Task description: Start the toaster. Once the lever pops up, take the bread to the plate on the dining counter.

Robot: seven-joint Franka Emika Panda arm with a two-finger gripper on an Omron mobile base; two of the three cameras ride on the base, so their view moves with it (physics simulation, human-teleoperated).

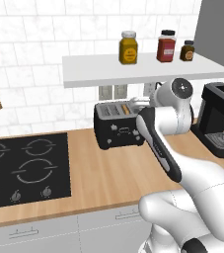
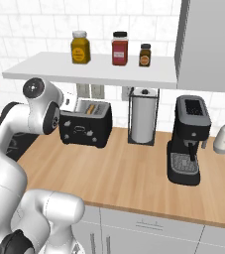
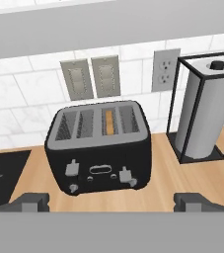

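The black toaster [image 1: 118, 127] [image 2: 84, 128] [image 3: 98, 148] stands on the wood counter against the tiled wall. The bread [image 3: 109, 122] [image 1: 126, 108] [image 2: 90, 109] sits sunk in one of its right-hand slots, with just its tan top edge showing. Two pale levers [image 3: 72, 168] stand on the toaster's front, the left one high and the right one pushed down. My gripper [image 3: 113, 202] is open, in front of and above the toaster, with one dark fingertip at each side of the hand view and nothing between them. The plate and the dining counter are out of view.
A paper-towel roll in a black wire frame [image 3: 202, 118] [image 2: 143, 116] stands just right of the toaster. Further right stand a black coffee machine [image 2: 188, 139] [image 1: 219, 118] and a pale bottle [image 2: 223, 136]. A black hob [image 1: 24, 165] lies to the left. A shelf with jars [image 1: 133, 66] hangs overhead.
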